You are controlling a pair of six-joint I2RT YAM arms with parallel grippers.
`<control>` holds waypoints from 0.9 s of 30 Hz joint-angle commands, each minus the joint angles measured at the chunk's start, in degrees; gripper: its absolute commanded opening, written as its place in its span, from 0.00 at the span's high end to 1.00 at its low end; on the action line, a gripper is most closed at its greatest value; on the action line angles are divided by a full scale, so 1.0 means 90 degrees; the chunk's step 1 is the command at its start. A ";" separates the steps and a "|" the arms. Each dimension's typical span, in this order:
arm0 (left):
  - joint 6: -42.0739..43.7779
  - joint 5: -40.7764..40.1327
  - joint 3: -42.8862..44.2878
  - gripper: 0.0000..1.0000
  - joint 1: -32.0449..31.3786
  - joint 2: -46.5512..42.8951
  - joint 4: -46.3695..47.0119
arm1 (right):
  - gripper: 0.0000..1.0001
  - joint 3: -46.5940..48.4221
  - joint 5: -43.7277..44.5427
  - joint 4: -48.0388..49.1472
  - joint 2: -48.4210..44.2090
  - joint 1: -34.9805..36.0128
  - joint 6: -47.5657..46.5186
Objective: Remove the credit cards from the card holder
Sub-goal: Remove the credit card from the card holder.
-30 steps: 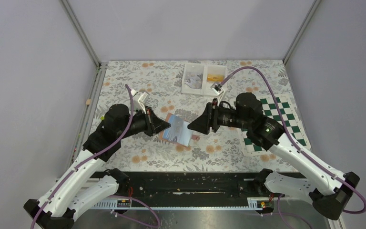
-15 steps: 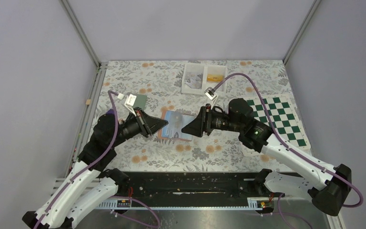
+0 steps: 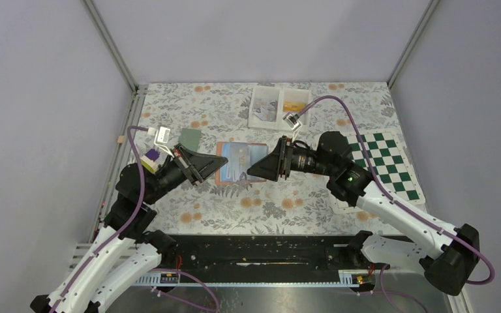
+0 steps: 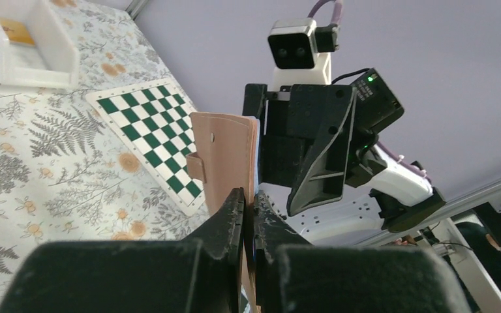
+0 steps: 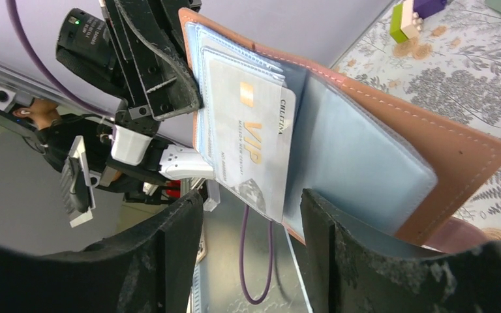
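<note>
Where the two arms meet above the flowered table [image 3: 169,104], the card holder [image 3: 241,160] hangs clear of the surface, opened like a booklet. Its outer cover is tan-brown with pale stitching along the rim and a small tab with a snap. The inner panels are light blue and carry clear pockets.

A silvery card [image 5: 248,140] with a gold chip and gold "VIP" lettering sits in a pocket, and part of it stands proud of the pocket edge.

From above, the open spread runs left to right across the table. The blue inside is turned upward and toward the right arm. The protruding card end points at the right gripper [image 5: 251,199].

The left gripper [image 4: 248,199] is pinched tight on the left edge of the cover and carries the holder. The right gripper's jaws stand apart, one on each side of the card's free end. Contact with the card cannot be confirmed.

A grey-green card [image 3: 190,138] lies flat on the table beside the left wrist, apart from the holder.
</note>
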 commanded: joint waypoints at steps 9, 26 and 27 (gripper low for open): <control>-0.0520 0.0202 -0.0315 1.00 0.0038 -0.0006 0.1155 | 0.43 -0.0185 -0.0682 0.1707 0.0212 -0.0058 0.0928; -0.0416 0.0213 -0.0362 1.00 0.0038 0.0076 0.1120 | 1.00 -0.0877 -0.0677 0.3817 0.0501 -0.0336 0.2273; -0.0420 0.0191 -0.0357 1.00 0.0037 0.0056 0.1100 | 1.00 -0.0922 -0.0669 0.3898 0.0500 -0.0365 0.2328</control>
